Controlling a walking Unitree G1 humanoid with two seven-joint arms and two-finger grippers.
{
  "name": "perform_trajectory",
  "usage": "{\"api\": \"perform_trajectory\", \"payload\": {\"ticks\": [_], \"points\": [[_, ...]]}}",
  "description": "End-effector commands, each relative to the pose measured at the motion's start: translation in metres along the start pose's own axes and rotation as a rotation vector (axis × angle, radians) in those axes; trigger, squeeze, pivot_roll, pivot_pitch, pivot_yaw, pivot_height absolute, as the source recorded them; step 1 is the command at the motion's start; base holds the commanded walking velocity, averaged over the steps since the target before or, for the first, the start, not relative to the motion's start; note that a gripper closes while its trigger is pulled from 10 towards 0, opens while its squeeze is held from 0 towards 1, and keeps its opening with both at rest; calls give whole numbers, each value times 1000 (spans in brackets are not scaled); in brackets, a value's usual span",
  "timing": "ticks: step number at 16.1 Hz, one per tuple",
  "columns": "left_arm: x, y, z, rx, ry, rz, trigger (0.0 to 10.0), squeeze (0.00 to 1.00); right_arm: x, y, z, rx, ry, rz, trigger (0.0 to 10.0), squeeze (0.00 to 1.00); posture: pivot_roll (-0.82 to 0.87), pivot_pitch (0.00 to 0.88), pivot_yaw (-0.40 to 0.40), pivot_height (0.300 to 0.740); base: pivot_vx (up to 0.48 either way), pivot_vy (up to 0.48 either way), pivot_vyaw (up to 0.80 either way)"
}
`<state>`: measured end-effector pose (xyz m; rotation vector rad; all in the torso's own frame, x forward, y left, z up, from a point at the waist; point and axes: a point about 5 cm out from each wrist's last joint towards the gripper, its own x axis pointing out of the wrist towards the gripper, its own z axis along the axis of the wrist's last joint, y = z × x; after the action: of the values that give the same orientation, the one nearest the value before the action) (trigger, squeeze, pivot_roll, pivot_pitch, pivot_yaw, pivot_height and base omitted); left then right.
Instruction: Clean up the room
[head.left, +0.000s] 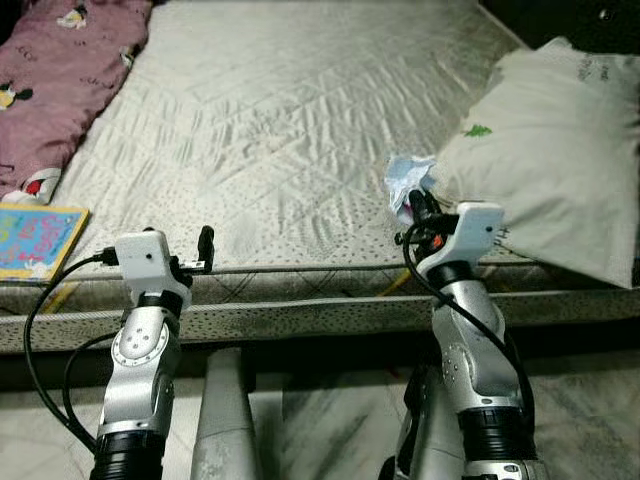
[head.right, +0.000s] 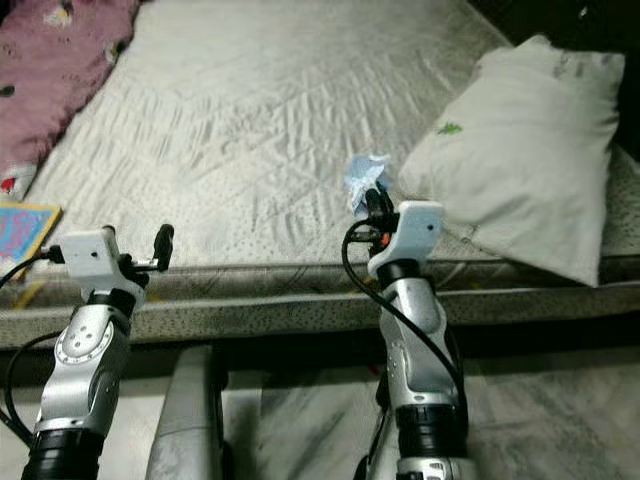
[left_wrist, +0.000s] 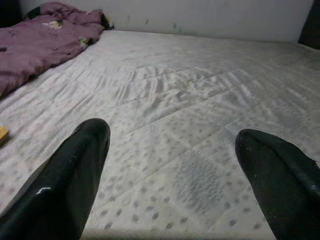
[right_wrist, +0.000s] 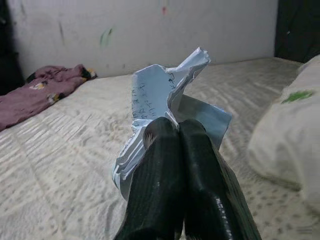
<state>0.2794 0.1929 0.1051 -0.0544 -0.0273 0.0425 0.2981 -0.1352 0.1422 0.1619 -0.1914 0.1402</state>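
2 silver arms reach over the near edge of a bed (head.left: 300, 130) that has a pale quilted cover. The right gripper (right_wrist: 176, 131) is raised just above the mattress, near its front edge, and its jaws are pressed together on a crumpled paper (right_wrist: 160, 92). The paper is white and light blue with some handwriting on it, and it stands up from between the black fingertips (right_wrist: 159, 135). In the head views it sits just beside the corner of a large white pillow (head.left: 550, 150), which lies on the right side of the bed and has a small green print on it. Whether the paper touches the pillow cannot be told.

The left gripper (left_wrist: 175, 150) hovers at the front edge of the mattress, well apart from the right one. Its jaws are wide and nothing is between them; under them only the bed cover is seen.

A crumpled pink blanket (head.left: 60, 70) with small cartoon figures lies at the far left of the bed. A colourful book (head.left: 35, 240) lies flat at the near left corner, just below the blanket.
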Motion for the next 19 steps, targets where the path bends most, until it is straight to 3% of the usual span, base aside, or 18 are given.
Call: {"api": "perform_trajectory", "payload": {"ticks": [1,12,19], "points": [[-1,-1,5,2,-9,-15,10000,0,0,1,6,-6,-14,3,10000,0,8,0,10,592,0,0,0],[-2,-10,4,-34,5,-32,10000,0,-4,1,8,-44,18,16,10000,0,-1,0,-7,737,0,0,0],[7,-13,9,1,-7,-24,10000,0,-5,-5,4,-75,27,-42,10000,0,-5,0,11,740,0,0,0]]}}
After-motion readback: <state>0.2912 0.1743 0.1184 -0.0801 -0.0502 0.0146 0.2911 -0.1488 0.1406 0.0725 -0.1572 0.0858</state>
